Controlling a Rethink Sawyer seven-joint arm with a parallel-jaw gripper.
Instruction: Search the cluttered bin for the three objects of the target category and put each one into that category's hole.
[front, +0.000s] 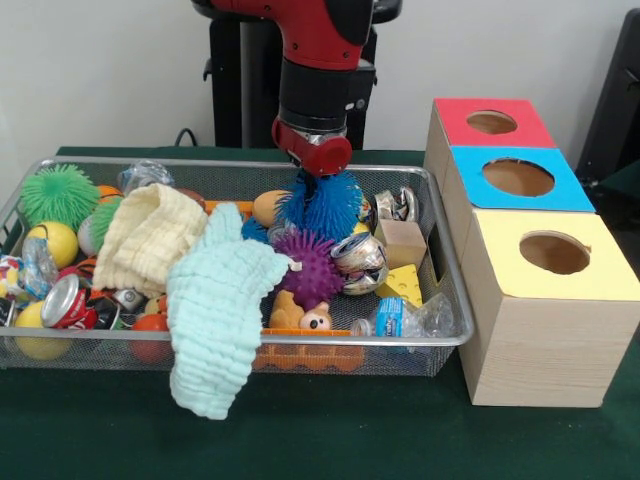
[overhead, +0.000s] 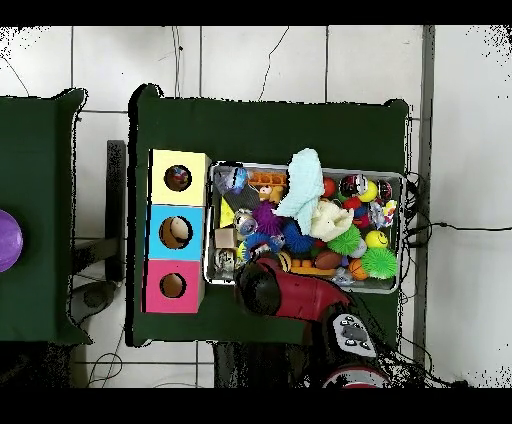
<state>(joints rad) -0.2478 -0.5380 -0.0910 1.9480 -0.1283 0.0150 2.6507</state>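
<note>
Red arm's gripper (front: 318, 172) stood low over the bin (front: 452, 300), fingers pinching the blue spiky ball (front: 325, 208), yellow box's hole (front: 554, 252) well apart on the worktop (front: 330, 440).

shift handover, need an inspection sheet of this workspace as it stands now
surface: table under dark green cloth
job's things: bin packed full; hole in the yellow-topped box, something red and blue seen in it
clutter: mint cloth draped over the bin's front rim; cream cloth, purple spiky ball, crushed cans, cheese wedge
grippers: gripper down on the blue spiky ball; jaws hidden
cables: cable behind the bin
surroundings: red-topped box, blue-topped box, tiled floor
</note>
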